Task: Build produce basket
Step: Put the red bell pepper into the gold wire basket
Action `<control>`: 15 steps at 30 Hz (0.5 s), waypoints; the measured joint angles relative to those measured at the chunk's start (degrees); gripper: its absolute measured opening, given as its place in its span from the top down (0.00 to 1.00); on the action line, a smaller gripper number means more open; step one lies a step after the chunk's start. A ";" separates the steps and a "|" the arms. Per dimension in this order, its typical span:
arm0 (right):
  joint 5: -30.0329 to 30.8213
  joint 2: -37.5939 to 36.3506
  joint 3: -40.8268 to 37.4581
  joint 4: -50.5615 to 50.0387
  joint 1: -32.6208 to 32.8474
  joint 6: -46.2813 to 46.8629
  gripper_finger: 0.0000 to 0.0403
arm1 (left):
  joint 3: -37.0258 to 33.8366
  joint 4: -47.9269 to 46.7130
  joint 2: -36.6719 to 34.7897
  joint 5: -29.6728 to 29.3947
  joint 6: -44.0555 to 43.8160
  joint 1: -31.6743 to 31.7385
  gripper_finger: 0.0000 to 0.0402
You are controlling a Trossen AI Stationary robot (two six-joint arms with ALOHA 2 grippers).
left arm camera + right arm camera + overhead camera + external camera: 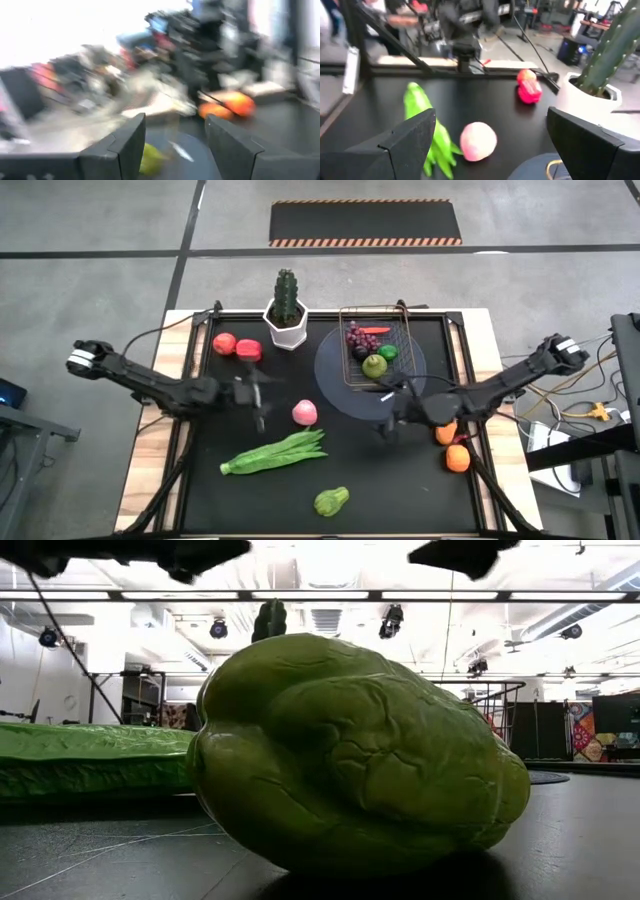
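Now, green beans [275, 452] lying lengthwise left-right, tips toward basket [377, 345], both grippers wide, empty

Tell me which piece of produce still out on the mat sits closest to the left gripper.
The pink peach, just beside the left gripper at mid-mat. The red tomatoes, green beans and oranges all lie farther off.
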 joint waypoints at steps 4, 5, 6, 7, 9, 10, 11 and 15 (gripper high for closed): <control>-0.34 7.53 11.83 -10.41 -4.17 -2.60 0.10 | -5.27 13.99 -5.31 -5.61 9.14 0.07 0.53; -0.36 9.42 14.92 -13.43 -5.33 -2.99 0.10 | -6.51 16.67 -6.56 -5.58 10.58 0.06 0.53; -0.51 11.40 18.05 -16.23 -6.52 -3.35 0.10 | -7.83 18.82 -7.87 -5.61 11.71 0.06 0.53; -1.34 13.39 21.09 -18.92 -7.85 -3.74 0.10 | -9.07 20.25 -9.26 -5.64 12.62 0.06 0.53; -4.49 17.10 26.99 -25.17 -10.35 -4.31 0.10 | -11.26 22.49 -11.80 -5.72 13.96 0.06 0.53; -6.11 18.78 29.49 -27.93 -11.47 -4.70 0.10 | -12.23 22.85 -13.09 -6.69 14.00 0.05 0.53; -7.45 20.39 31.87 -30.63 -12.42 -5.30 0.10 | -12.93 22.85 -14.21 -8.00 13.60 0.05 0.53; -8.89 24.56 39.19 -42.06 -14.23 -5.67 0.10 | -13.45 16.36 -17.05 -18.70 7.17 0.04 0.53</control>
